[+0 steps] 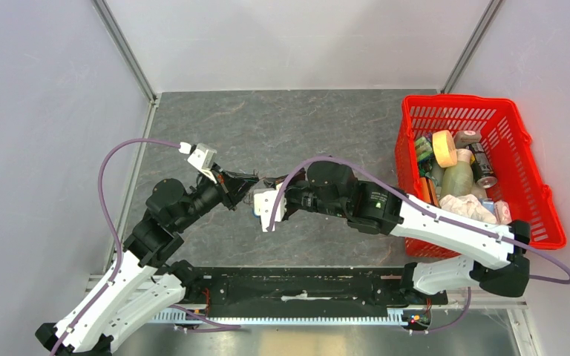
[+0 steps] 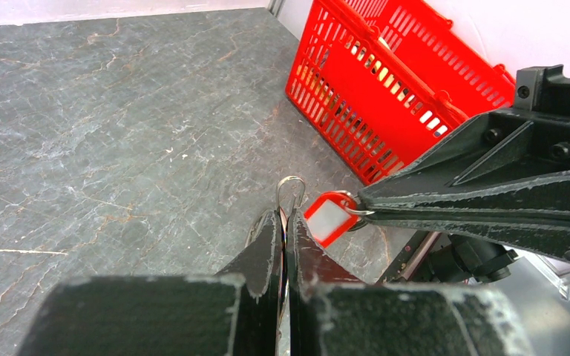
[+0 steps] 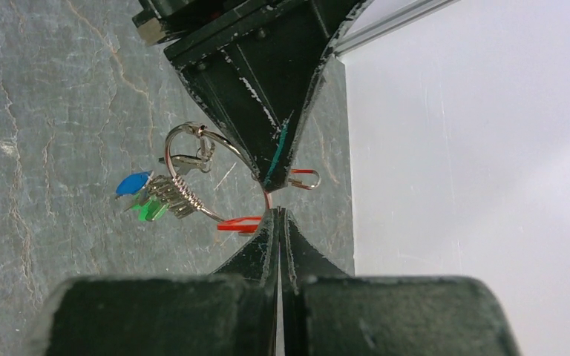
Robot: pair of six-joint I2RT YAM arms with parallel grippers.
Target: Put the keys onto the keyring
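Observation:
My left gripper (image 2: 285, 222) is shut on the thin silver keyring (image 3: 206, 152), and one end of the wire sticks out past its fingertips (image 2: 291, 191). A blue key (image 3: 133, 183) and a green key (image 3: 149, 211) hang bunched on the ring's left side. My right gripper (image 3: 278, 215) is shut on the small loop of the red key (image 2: 331, 219), holding it right beside the left fingertips. The red key shows edge-on in the right wrist view (image 3: 238, 224). Both grippers meet above the table's middle, the left gripper (image 1: 246, 185) from the left and the right gripper (image 1: 261, 193) from the right.
A red plastic basket (image 1: 475, 104) with tape, bottles and cans stands at the right of the grey table; it also shows in the left wrist view (image 2: 356, 96). A black rail (image 1: 304, 285) runs along the near edge. White walls enclose the table.

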